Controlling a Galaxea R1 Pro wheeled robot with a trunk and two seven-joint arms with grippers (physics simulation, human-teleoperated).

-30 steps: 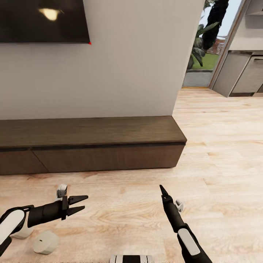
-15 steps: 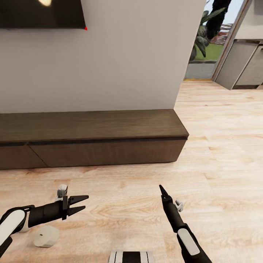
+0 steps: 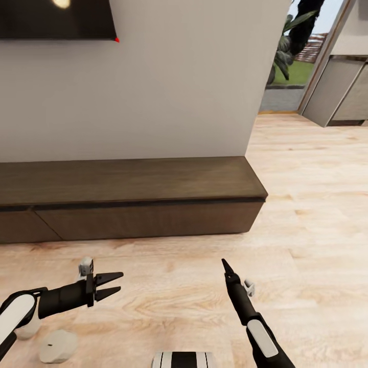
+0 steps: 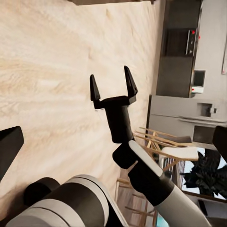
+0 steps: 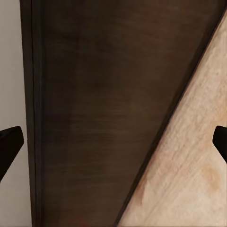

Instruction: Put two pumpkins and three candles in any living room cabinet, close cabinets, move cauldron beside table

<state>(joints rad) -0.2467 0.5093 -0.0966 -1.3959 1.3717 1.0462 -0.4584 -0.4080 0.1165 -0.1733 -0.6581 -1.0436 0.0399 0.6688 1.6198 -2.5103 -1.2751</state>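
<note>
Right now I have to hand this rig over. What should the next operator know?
Left tool: open, holding nothing, low over the floor.
Right tool: open, holding nothing, pointing toward the cabinet.
Cabinet: just ahead against the wall, with the drawer fronts in view shut.
Two grey-beige candles appear to lie on the floor beside the left arm.
Done: nothing that can be confirmed from here.
Left: open a drawer, stow the pumpkins and candles, shut every cabinet, and set the cauldron next to a table.
</note>
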